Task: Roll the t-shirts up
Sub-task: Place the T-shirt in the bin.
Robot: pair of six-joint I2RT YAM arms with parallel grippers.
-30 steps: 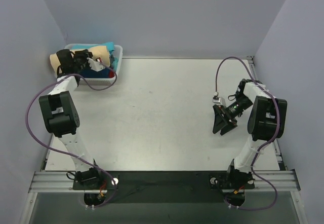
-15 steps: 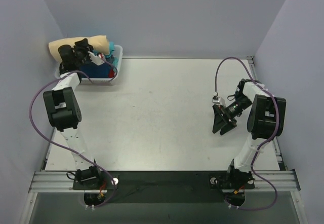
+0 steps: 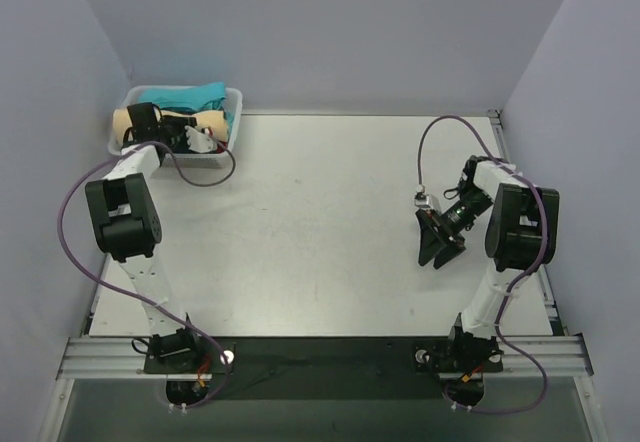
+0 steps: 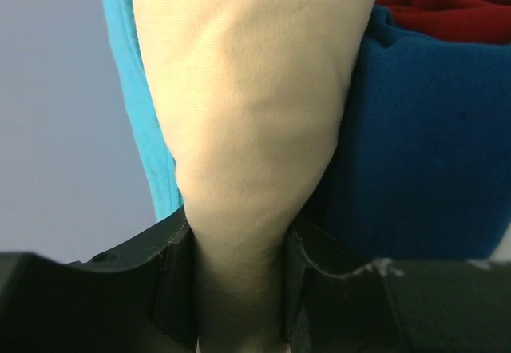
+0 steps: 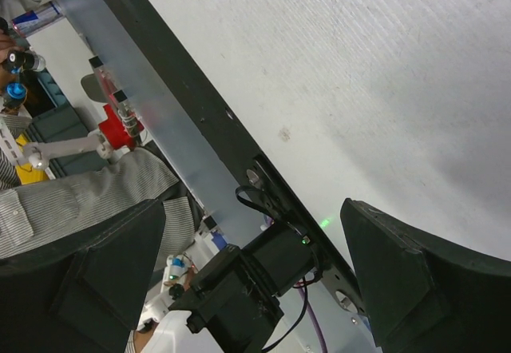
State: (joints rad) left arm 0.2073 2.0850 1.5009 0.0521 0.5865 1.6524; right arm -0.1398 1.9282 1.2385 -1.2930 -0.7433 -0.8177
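My left gripper (image 3: 190, 132) is over the white mesh basket (image 3: 232, 95) at the far left corner, shut on the tan t-shirt (image 3: 207, 120). In the left wrist view the tan t-shirt (image 4: 247, 129) is pinched between the two black jaws and fans out beyond them. Behind it lie a teal t-shirt (image 4: 140, 121), a dark blue one (image 4: 431, 145) and a red one (image 4: 455, 5). The teal t-shirt (image 3: 200, 94) also shows in the top view. My right gripper (image 3: 437, 242) is open and empty above the table on the right; it also shows in the right wrist view (image 5: 251, 233).
The white table (image 3: 320, 222) has grey walls on three sides. The basket stands against the back wall. The right wrist view shows the black front rail (image 5: 200, 121) and the right arm's base (image 5: 263, 265).
The left gripper has shifted over the basket with the tan t-shirt; the cloth rose toward the back wall, then came back down lower over the basket. The right arm has barely moved.
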